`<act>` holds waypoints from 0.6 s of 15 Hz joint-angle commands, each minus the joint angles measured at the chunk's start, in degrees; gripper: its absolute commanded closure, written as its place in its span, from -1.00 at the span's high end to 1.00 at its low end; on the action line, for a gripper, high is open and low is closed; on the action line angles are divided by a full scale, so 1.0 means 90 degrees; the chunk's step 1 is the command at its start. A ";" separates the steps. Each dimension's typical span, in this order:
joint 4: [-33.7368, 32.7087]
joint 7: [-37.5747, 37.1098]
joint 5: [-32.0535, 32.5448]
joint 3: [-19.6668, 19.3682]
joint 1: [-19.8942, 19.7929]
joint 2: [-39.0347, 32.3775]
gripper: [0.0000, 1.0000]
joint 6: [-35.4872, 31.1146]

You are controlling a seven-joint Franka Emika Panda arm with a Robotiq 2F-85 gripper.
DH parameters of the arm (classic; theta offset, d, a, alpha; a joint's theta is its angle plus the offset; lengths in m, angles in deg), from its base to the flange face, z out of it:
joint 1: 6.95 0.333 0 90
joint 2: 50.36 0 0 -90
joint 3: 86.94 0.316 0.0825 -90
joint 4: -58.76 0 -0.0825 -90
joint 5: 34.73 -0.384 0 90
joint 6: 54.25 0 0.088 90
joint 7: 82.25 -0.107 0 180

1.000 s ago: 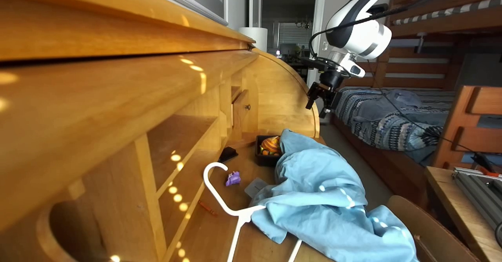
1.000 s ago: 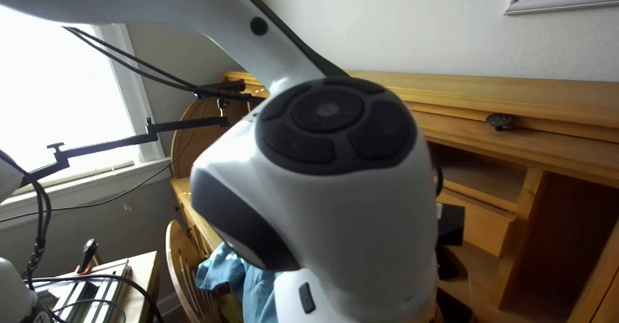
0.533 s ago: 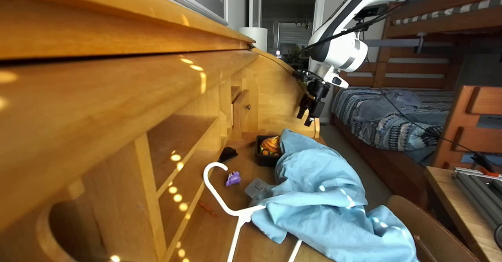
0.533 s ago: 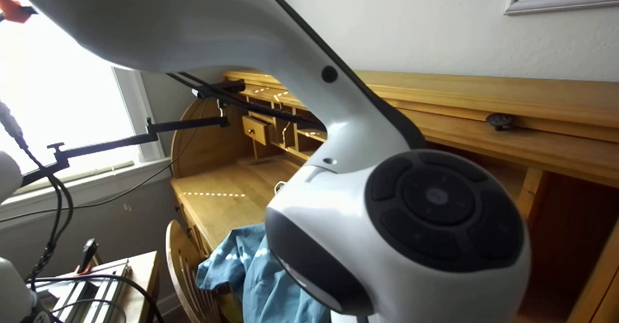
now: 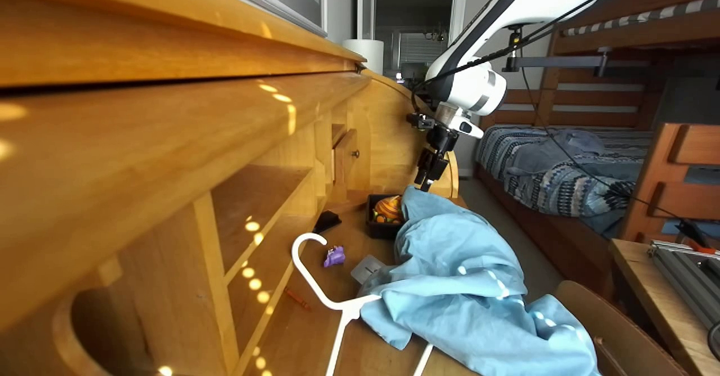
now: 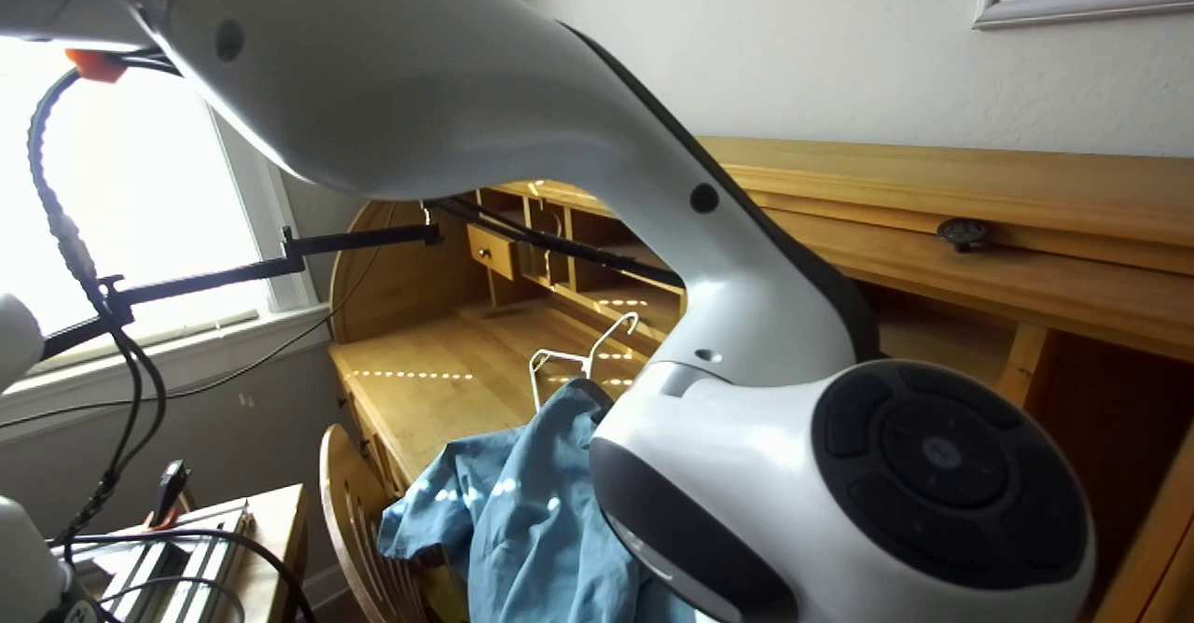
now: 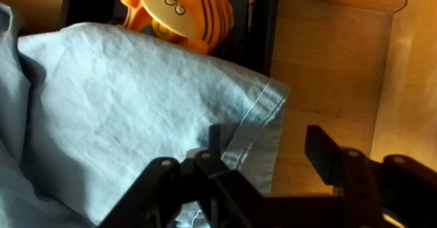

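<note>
My gripper (image 7: 265, 140) is open with nothing between its fingers. It is over the sleeve-like hemmed end of a light blue cloth garment (image 7: 129, 95). In the wrist view, the left finger (image 7: 214, 137) is over the cloth and the right finger (image 7: 321, 153) is over bare wood beyond the hem. In an exterior view the gripper (image 5: 426, 180) is at the far end of the garment (image 5: 461, 286); contact cannot be told. The garment (image 6: 532, 511) lies crumpled on the desk. A white hanger (image 5: 350, 307) sticks out of it, also visible in an exterior view (image 6: 588, 359).
A black tray (image 7: 272, 33) with an orange striped toy (image 7: 213, 13) is beside the cloth's end. A purple item (image 5: 334, 256), a dark object (image 5: 327, 221) and an orange crayon (image 5: 297, 299) lie on the desk. A chair (image 6: 347, 511) and desk cubbies (image 5: 264, 190) border it.
In the exterior views, the arm has moved and the gripper has come down to the far end of the garment. The garment and hanger have not visibly moved.
</note>
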 commanded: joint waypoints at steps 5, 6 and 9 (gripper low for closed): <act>-0.0259 -0.0287 -0.0054 0.0011 -0.0012 -0.0226 -0.86 0.0135; -0.0249 -0.0279 -0.0058 0.0012 -0.0009 -0.0219 -0.96 0.0111; -0.0205 -0.0177 -0.0093 0.0042 -0.0020 -0.0147 -1.00 0.0059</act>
